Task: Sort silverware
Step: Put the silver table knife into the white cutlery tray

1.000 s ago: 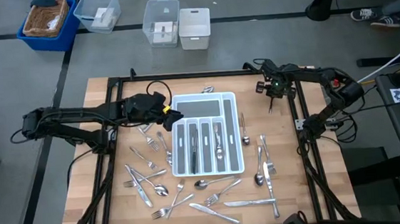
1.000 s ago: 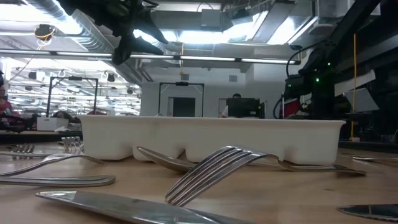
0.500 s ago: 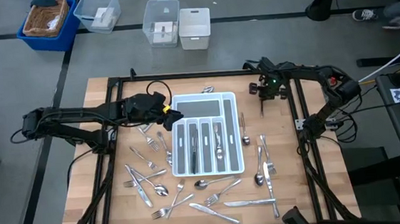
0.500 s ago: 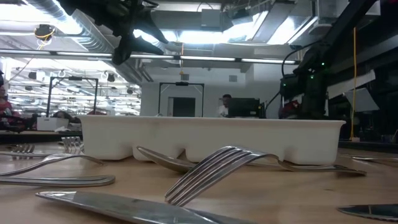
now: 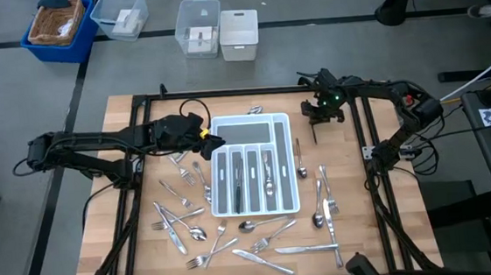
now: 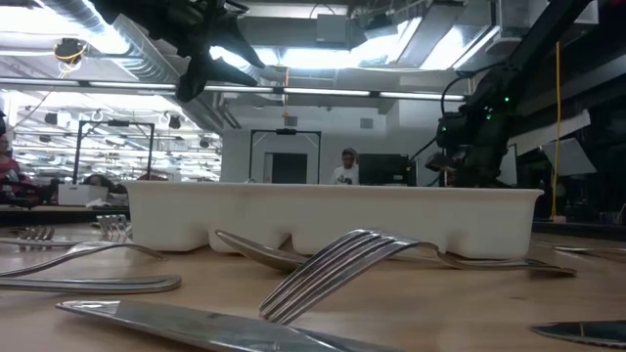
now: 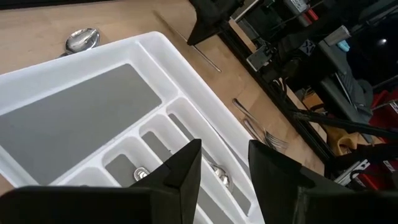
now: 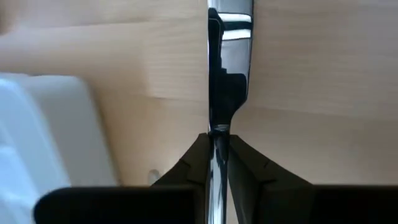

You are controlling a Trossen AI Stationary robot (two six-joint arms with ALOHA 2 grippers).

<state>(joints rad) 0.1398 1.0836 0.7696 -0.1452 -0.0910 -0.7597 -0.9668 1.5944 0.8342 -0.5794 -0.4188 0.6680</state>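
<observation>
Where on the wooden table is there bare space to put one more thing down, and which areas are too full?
The bare wood lies along the table's far edge, left of the white tray, and at the far right corner beyond the right end effector, which holds a knife. It is crowded near the loose silverware in front of the tray and at both sides.

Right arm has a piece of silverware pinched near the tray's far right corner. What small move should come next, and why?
Probably carry it further over the white tray and line it up with a slot. The right gripper is shut on a slim knife-like piece that hangs over bare wood beside the tray, not yet above any compartment. The left gripper waits open over the tray's other side.
</observation>
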